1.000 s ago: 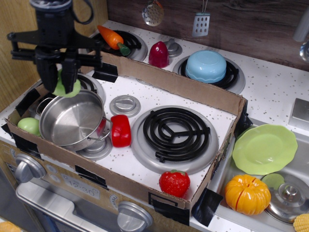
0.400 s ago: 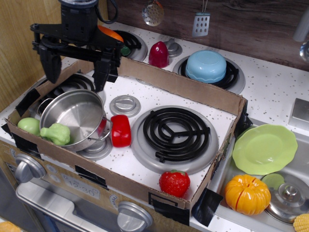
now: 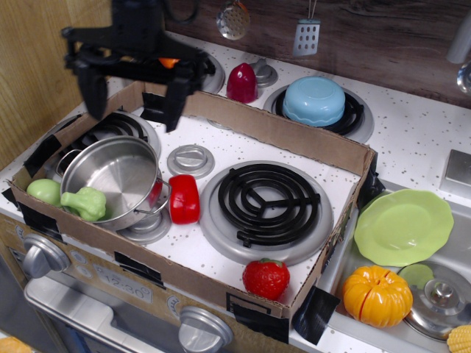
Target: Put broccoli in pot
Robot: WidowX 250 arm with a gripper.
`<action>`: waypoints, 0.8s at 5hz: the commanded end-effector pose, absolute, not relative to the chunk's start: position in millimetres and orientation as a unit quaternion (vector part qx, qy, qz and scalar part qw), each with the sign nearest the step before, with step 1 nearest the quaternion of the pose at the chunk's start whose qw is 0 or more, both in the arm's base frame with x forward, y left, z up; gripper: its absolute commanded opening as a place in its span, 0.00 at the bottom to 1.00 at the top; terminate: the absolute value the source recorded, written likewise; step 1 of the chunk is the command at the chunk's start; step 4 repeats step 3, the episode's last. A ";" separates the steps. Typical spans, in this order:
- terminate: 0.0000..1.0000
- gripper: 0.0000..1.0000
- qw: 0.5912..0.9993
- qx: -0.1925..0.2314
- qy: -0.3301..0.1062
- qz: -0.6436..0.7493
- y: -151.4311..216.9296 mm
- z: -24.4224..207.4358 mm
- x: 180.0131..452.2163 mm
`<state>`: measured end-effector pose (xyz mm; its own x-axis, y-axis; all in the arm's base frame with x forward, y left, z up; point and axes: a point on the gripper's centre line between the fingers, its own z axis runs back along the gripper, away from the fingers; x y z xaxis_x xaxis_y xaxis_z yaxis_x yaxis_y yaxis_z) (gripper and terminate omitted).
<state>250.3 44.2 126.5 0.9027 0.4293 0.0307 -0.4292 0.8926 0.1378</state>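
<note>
Item: my jaws (image 3: 135, 99), black, matte, spread wide apart and empty, above the far left of the surface (image 3: 221, 140), white and speckled.
Item: pot (image 3: 110, 180), polished steel, round, low straight walls, loop handle, near left.
Item: broccoli (image 3: 86, 203), pale green plastic, lumpy head, thick stem, lying on the pot's near-left rim.
Item: cardboard wall (image 3: 272, 129), brown, black-taped.
Handwritten digits on the stove's front panel.

Above the shiny round steel pot (image 3: 112, 180) the way down is open, while the brown cardboard box wall (image 3: 280, 132) fences its near side, the red toy pepper (image 3: 183, 198) touches its right handle, and the smooth green fruit (image 3: 44, 191) crowds its left.
</note>
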 end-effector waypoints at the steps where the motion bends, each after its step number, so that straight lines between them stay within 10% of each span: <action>1: 0.00 1.00 0.971 0.070 -0.016 0.229 40.6 137.4 255.8; 2: 0.00 1.00 0.971 0.070 -0.016 0.229 40.6 137.4 255.8; 3: 1.00 1.00 0.971 0.070 -0.016 0.229 40.6 137.4 255.8; 4: 1.00 1.00 0.971 0.070 -0.016 0.229 40.6 137.4 255.8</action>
